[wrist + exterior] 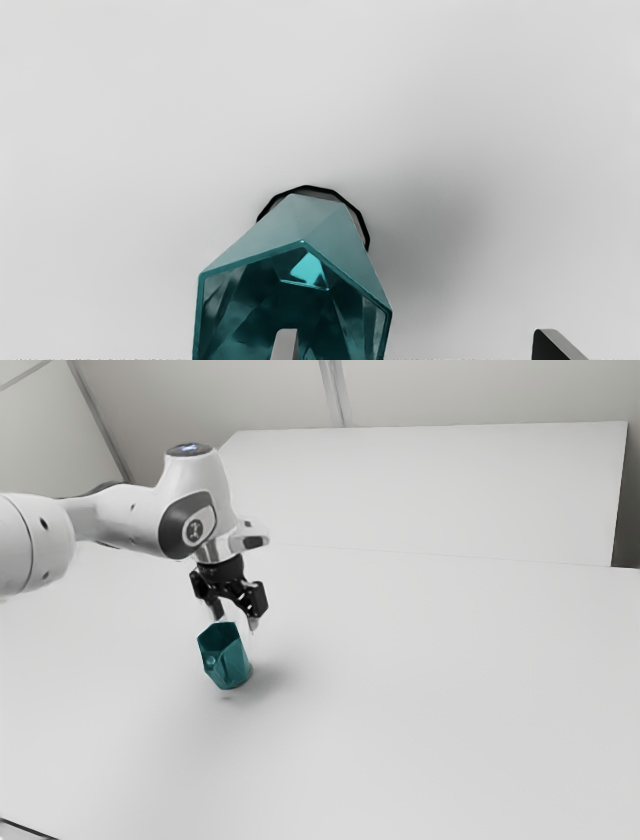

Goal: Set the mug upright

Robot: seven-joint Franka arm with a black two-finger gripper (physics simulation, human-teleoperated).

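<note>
Has fingers (285,346) wide apart near a tipped, shiny blue-green mug (320,225) with flat sides. Reaches over a smooth table (420,710).

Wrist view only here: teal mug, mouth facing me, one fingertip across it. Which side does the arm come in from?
Observer: The arm comes in from the exterior view's left.
Operator: OK. Mouth tips which way, seen from outside?
Observer: The mouth of the mug points up and toward the exterior view's left, with its base lower and further toward that view's right.
Operator: And the wrist, above the mug or down beside it?
Observer: Above. The exterior view has the tool's black body over the mug, with the tool pointing down at mouth level.
</note>
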